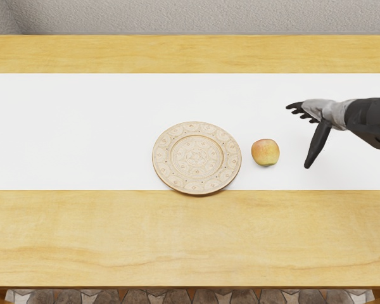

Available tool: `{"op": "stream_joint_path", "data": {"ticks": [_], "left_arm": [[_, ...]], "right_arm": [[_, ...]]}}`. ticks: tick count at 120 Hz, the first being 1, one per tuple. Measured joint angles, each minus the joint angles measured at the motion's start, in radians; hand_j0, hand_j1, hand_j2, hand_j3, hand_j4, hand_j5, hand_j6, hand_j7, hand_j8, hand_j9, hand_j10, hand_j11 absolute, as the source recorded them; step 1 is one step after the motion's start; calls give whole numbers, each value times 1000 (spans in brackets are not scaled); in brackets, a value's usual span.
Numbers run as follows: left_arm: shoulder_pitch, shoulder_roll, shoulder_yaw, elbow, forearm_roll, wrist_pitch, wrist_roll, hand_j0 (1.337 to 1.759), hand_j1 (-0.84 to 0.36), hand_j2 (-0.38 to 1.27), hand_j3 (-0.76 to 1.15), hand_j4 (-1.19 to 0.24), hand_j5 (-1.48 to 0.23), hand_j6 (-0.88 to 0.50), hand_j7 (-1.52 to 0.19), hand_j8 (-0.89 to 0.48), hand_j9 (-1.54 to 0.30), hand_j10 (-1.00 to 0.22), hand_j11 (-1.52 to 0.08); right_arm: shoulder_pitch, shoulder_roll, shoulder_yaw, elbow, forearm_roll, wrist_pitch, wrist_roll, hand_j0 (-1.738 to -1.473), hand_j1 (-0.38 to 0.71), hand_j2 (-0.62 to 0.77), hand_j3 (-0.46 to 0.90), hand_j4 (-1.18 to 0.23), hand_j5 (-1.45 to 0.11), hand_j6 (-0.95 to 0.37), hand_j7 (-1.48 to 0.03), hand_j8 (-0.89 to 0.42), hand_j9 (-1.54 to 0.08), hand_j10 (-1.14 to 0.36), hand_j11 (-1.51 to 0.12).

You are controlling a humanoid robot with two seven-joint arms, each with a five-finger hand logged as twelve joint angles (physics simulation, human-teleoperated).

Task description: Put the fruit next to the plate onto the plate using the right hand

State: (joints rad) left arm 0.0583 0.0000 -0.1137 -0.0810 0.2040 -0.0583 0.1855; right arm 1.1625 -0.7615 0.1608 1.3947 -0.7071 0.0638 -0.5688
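The apple [265, 152] sits on the white runner [82, 133], just to the right of the patterned plate [166, 140], with a narrow strip of cloth showing between the two. The plate lies flat at the middle of the wooden table [177, 234]. The right hand [321, 121] comes in from the right edge, its fingers [297, 109] spread wide and gripping nothing; one long digit points toward the near side. The apple lies left of the hand and slightly nearer, apart from every fingertip, with bare runner between them.
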Motion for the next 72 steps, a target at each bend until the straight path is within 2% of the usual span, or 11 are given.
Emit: {"op": "stream_joint_path", "data": {"ticks": [22, 44, 72], "left_arm": [[0, 0, 0, 0, 0, 0, 0, 1658, 56, 49, 0, -245, -318, -245, -318, -245, -318, -245, -318], [0, 0, 0, 0, 0, 0, 0, 1658, 56, 49, 0, -245, -318, -245, -318, -245, -318, -245, -318], [0, 0, 0, 0, 0, 0, 0, 1658, 56, 49, 0, -245, -318, -245, -318, -245, -318, -245, -318]], "right_arm": [[1, 94, -11, 6, -15, -131, -35, -1658, -310, -5, 0, -37, -44, -39, -44, -38, -44, -37, -44], [4, 181, -86, 7, -17, -283, -41, -1658, -309, -5, 0, -37, -45, -39, -44, -38, -45, -37, -45], [3, 233, -147, 34, -19, -417, -42, -1658, -309, -6, 0, -37, -45, -38, -45, -37, -45, -36, -45]]}}
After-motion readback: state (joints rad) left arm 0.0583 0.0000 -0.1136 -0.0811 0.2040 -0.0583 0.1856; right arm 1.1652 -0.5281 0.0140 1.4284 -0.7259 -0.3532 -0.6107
